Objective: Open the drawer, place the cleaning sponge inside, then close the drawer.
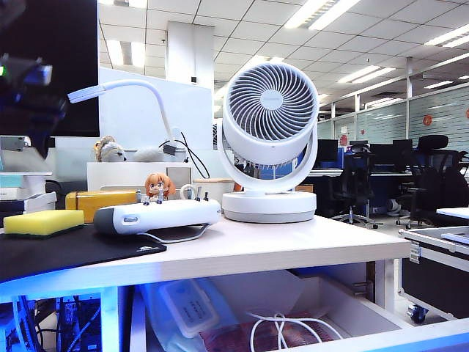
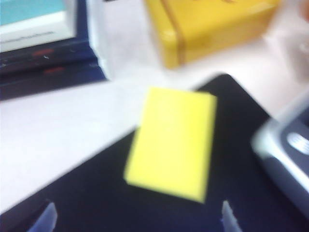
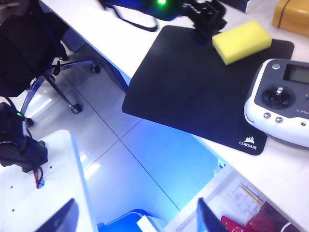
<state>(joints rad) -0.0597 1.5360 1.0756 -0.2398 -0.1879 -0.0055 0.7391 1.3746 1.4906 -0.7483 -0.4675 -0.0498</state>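
My left end effector (image 2: 135, 217) hovers above the cleaning sponge (image 2: 171, 142), fingertips (image 2: 47, 216) spread wide with nothing between them. The sponge lies flat on the black mouse pad (image 3: 193, 92) on the bench (image 1: 293, 249), near the golden-yellow case (image 2: 207, 29) and the white remote controller (image 3: 282, 104). My right end effector (image 3: 137, 217), jaws parted and empty, hangs over the floor beside the drawer (image 3: 231, 200), which stands pulled out below the bench edge.
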